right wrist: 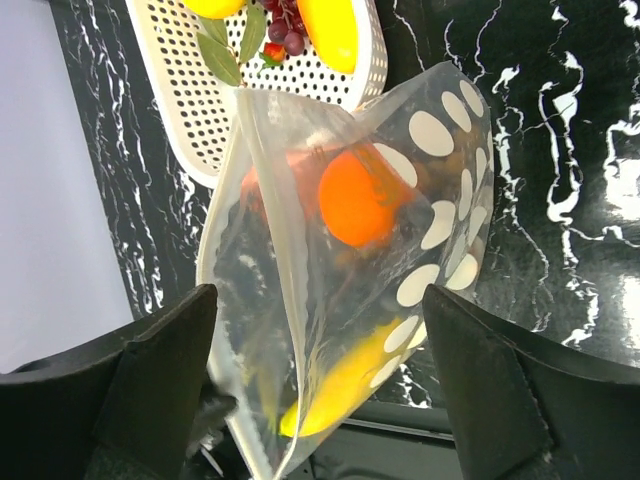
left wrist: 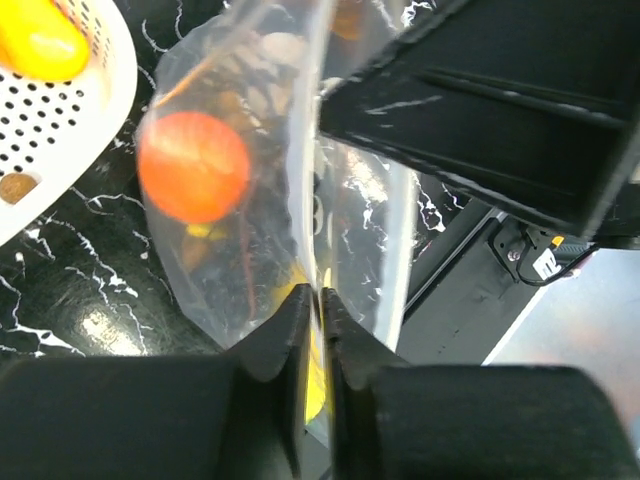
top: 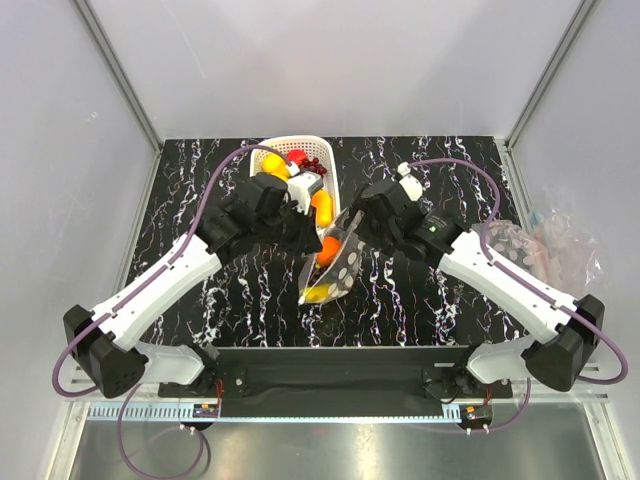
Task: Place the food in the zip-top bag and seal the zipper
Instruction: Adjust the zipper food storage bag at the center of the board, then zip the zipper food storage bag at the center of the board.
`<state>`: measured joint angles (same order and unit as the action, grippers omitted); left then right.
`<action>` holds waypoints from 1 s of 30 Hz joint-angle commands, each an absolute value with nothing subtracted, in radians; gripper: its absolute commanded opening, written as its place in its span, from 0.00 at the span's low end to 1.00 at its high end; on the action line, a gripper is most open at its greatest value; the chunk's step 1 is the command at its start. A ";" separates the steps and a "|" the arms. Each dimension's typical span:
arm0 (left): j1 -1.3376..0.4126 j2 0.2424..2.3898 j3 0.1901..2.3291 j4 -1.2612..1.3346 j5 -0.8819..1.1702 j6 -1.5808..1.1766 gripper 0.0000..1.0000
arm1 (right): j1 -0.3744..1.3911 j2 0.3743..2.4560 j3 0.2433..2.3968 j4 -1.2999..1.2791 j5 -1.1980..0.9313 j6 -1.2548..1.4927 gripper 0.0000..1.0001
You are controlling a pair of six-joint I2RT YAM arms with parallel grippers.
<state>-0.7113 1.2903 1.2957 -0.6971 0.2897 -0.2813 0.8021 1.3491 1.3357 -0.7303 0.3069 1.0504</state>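
Observation:
The zip-top bag [top: 338, 265] stands on edge in the middle of the table, clear with white dots on one side. Inside it are an orange [right wrist: 355, 198] and a yellow banana [right wrist: 360, 385]. My left gripper [left wrist: 321, 300] is shut on the bag's [left wrist: 360, 200] thin edge, and the orange [left wrist: 193, 166] shows through the film beyond it. My right gripper [right wrist: 320, 360] is open wide, its fingers apart on either side of the bag [right wrist: 300, 300] without touching it. In the top view the left gripper [top: 308, 240] and right gripper [top: 365, 225] flank the bag.
Behind the bag lies the white basket [top: 290, 145], holding a lemon [top: 275, 165], a strawberry [top: 297, 157], dark grapes [top: 315, 163] and another yellow fruit [right wrist: 335, 30]. A crumpled clear plastic heap [top: 560, 245] lies past the table's right edge. White walls enclose the table.

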 commanded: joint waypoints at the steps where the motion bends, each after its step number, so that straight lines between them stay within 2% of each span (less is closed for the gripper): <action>1: -0.739 1.279 1.301 -0.626 0.322 -0.279 0.18 | 0.802 1.359 1.387 -0.698 0.354 1.120 0.90; 3: -0.762 1.287 1.302 -0.618 0.321 -0.278 0.22 | 0.802 1.379 1.393 -0.693 0.353 1.127 0.86; 6: -0.788 1.307 1.318 -0.636 0.295 -0.273 0.24 | 0.804 1.391 1.393 -0.673 0.344 1.132 0.85; 16: -0.798 1.318 1.324 -0.687 0.149 -0.291 0.29 | 0.802 1.315 1.316 -0.581 0.354 1.126 0.90; 24: -0.798 1.267 1.373 -0.747 0.124 -0.287 0.52 | 0.802 1.325 1.312 -0.549 0.359 1.033 0.87; 30: -0.798 1.330 1.387 -0.857 -0.083 -0.310 0.63 | 0.792 1.272 1.256 -0.477 0.318 0.873 0.87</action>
<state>-0.7959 1.3125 1.3613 -0.8055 0.0483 -0.2920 0.8013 1.3258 1.2743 -0.5491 0.3199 0.9749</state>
